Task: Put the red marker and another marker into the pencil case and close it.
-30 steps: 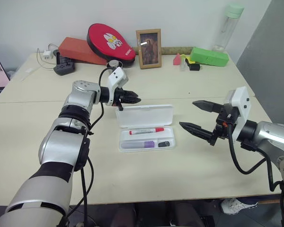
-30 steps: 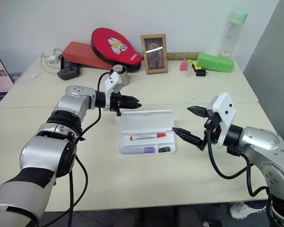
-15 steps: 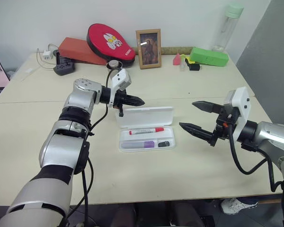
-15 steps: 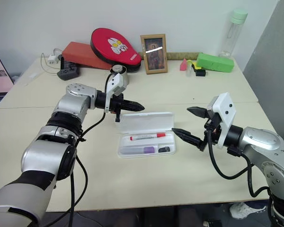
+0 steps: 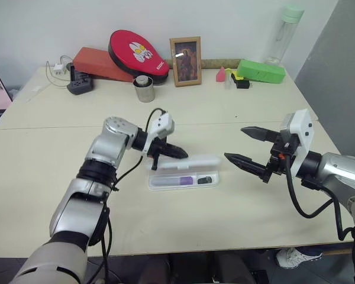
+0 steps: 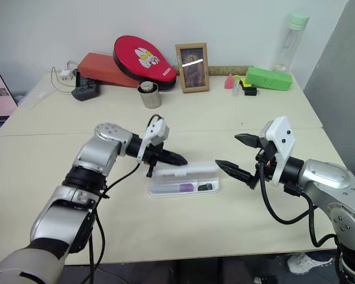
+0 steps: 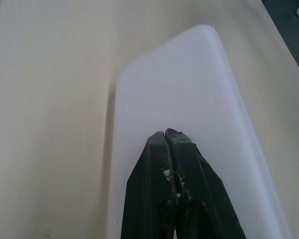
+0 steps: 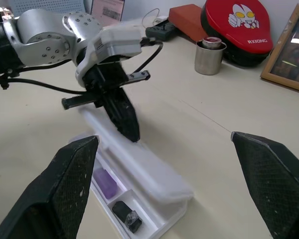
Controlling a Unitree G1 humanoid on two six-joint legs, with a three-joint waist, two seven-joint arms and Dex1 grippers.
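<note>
**Lid half down on the pencil case, left pincer pressing on it**

The pencil case (image 5: pixel 183 177) lies near the middle of the counter (image 5: pixel 41 160), long side running left to right. Its hinged lid (image 5: pixel 186 162) is tipped forward over the tray, part-way down and not shut: the near strip of the tray is still uncovered. In that strip the purple highlighter (image 5: pixel 178 180) lies flat, with a small black stubby object (image 5: pixel 205 180) just to its right. The red marker cannot be seen; the lowered lid covers the far part of the tray.

The left pincer (image 5: pixel 178 153) is clenched, its two black fingers (image 7: pixel 170 149) pressed together with nothing between them. It points to the right and slightly downward, and its tip rests on the outer face of the lid near the lid's middle.

The right pincer (image 5: pixel 236 145) hangs above the counter to the right of the case, apart from it, its fingers spread wide and empty, pointing toward the case.

Along the far edge of the counter stand a metal cup (image 5: pixel 144 89), a framed picture (image 5: pixel 186 61), a red padded case (image 5: pixel 138 54), a red box (image 5: pixel 97 63), a bright green box (image 5: pixel 261 70) and a clear bottle (image 5: pixel 286 32).
</note>
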